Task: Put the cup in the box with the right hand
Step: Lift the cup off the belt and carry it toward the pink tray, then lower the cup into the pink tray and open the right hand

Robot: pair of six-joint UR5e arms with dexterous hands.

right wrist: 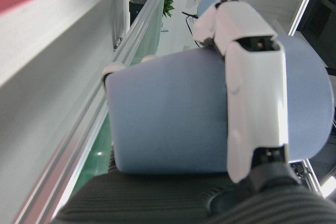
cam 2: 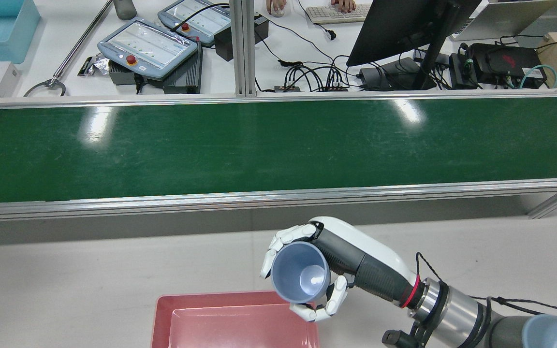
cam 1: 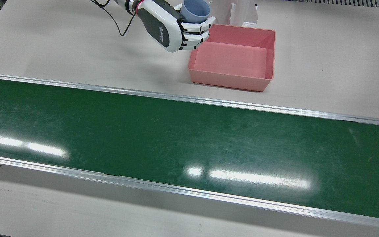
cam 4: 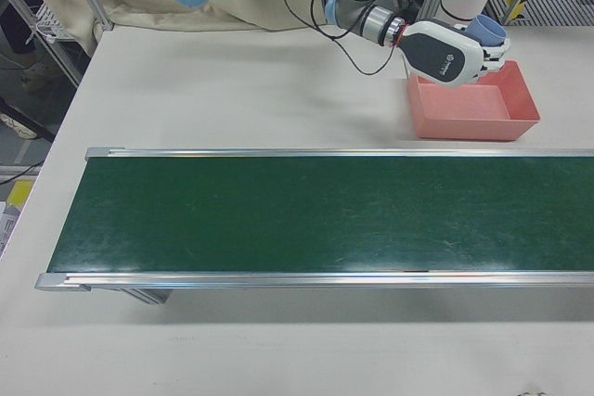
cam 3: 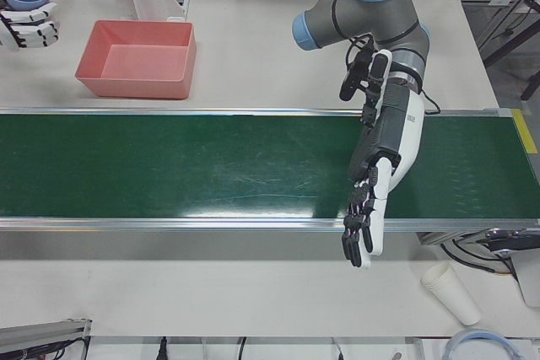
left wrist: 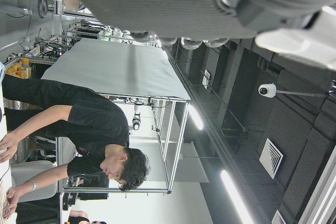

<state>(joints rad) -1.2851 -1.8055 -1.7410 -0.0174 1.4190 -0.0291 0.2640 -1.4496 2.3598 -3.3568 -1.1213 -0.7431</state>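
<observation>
My right hand [cam 1: 169,28] is shut on a light blue cup [cam 1: 194,10], gripped around its side with the mouth tilted toward the robot. It holds the cup in the air just off the corner of the empty pink box [cam 1: 232,80] nearest the right arm. In the rear view the cup [cam 2: 300,279] and hand [cam 2: 351,263] hang over the box's far right corner [cam 2: 162,314]. The right hand view shows the cup [right wrist: 168,114] under white fingers [right wrist: 257,103]. My left hand [cam 3: 371,208] is open and empty, fingers straight, above the belt's far edge.
A green conveyor belt [cam 1: 176,138] with metal rails runs across the table in front of the box. A white arm pedestal [cam 1: 239,11] stands right behind the box. White paper cups [cam 3: 451,292] lie at the operators' side. Teach pendants [cam 2: 148,46] lie beyond the belt.
</observation>
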